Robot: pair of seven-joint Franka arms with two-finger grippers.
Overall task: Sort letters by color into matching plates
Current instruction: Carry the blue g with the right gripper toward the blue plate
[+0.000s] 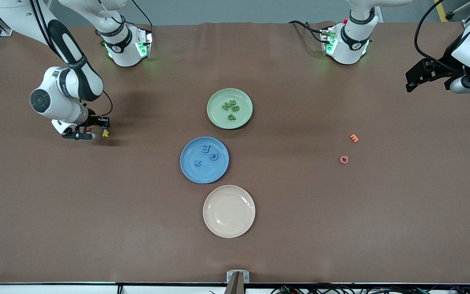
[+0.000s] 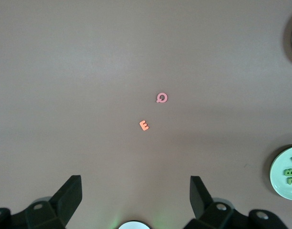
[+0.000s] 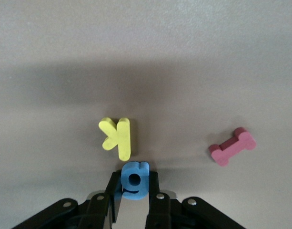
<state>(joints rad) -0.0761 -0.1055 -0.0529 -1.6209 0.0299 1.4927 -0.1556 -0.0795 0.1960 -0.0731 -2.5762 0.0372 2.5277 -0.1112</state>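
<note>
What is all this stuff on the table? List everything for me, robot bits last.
Green plate: one, pale green, mid-table, farthest of the three plates from the front camera.
Green letters: four, on the green plate.
Blue plate: one, between the other two plates.
Blue letters: three on the blue plate.
Beige plate: one, cream, nearest the front camera.
Orange letter and pink letter: one each, toward the left arm's end.
Yellow letter and red piece: one each, by the right claw.
Blue letter g: one, gripped.
Right claw: shut on the g, at the table.
Left claw: open, waiting in the air.
</note>
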